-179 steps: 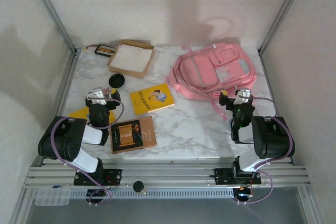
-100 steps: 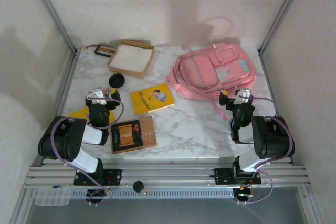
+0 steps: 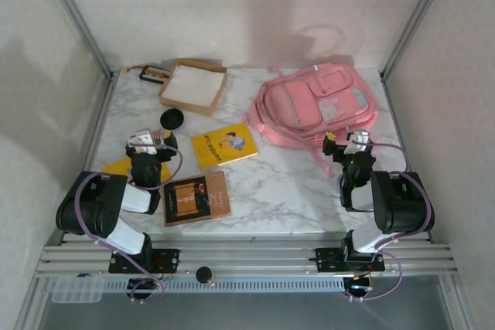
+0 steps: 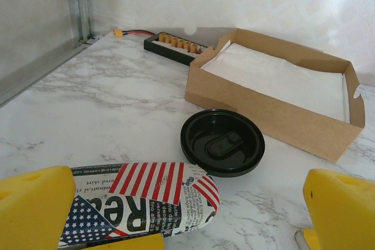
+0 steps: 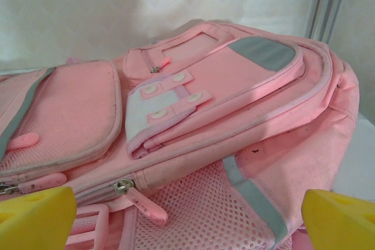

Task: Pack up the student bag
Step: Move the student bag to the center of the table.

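Nothing has moved since the earlier frames: both arms and every item on the marble worktop (image 3: 286, 179) lie as they did. At the left, the left pincer (image 3: 153, 139) sits low over the worktop. Its yellow fingertips (image 4: 35, 206) stand wide apart and hold nothing. Between them lies a flat item printed with stars and stripes (image 4: 149, 194). Just beyond it rests a black round lid (image 4: 222, 143). Behind that is a brown cardboard box (image 4: 275, 106) lined in white. A black connector strip (image 4: 176, 47) lies near the back left corner. Toward the middle lie a yellow book (image 3: 224, 145) and, nearer the arms, a brown book (image 3: 196, 198). At the right rear the student bag (image 3: 317, 104), a pink backpack, lies flat with its front pockets facing up. The right pincer (image 3: 344, 143) is just in front of it, fingertips (image 5: 343, 221) spread and empty, facing the bag's mesh side.
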Robot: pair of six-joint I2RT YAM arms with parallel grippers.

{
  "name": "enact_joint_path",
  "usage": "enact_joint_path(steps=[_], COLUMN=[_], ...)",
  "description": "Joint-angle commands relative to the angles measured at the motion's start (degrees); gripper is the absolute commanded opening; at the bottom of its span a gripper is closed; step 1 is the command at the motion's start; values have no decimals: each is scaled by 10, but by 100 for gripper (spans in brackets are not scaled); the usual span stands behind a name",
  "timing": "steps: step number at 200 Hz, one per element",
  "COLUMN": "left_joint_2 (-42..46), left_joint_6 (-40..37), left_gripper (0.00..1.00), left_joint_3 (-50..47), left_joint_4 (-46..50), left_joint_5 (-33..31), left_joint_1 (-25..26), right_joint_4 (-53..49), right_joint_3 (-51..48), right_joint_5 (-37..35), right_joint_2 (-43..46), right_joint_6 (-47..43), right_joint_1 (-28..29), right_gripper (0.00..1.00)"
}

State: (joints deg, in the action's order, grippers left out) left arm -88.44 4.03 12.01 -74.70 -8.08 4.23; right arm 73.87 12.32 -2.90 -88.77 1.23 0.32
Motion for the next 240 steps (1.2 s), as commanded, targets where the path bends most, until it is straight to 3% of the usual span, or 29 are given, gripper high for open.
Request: enact_joint_path(steps=[1,73,127,153,182,202,218,240], left_joint_2=[1,2,52,114,173,192,200,200], left_joint_6=[-9,-9,-16,-3,65,147,193,277], left_gripper=[99,99,99,99,99,99,99,99], left_joint_3=[9,7,22,51,104,154,162,171], left_joint_4=[3,1,68,188,341,438,436,425], left_joint_5=[11,11,35,48,47,44,80,139], left_joint_1=[-4,-4,-3,-4,-5,-6,-7,-15], right_joint_4=[9,4,-123,-241,-369,-501,-591,-620], right_joint_3=[0,-1,41,80,132,194,219,217], right_joint_5=[1,5,-1,-11,-10,-39,-33,37], right_joint_2=[0,11,80,142,195,214,224,256], right_joint_6=[0,-2,7,42,97,198,272,323], right_joint_1=[4,3,4,3,2,3,0,-1], right_gripper=[99,99,99,99,99,99,99,99])
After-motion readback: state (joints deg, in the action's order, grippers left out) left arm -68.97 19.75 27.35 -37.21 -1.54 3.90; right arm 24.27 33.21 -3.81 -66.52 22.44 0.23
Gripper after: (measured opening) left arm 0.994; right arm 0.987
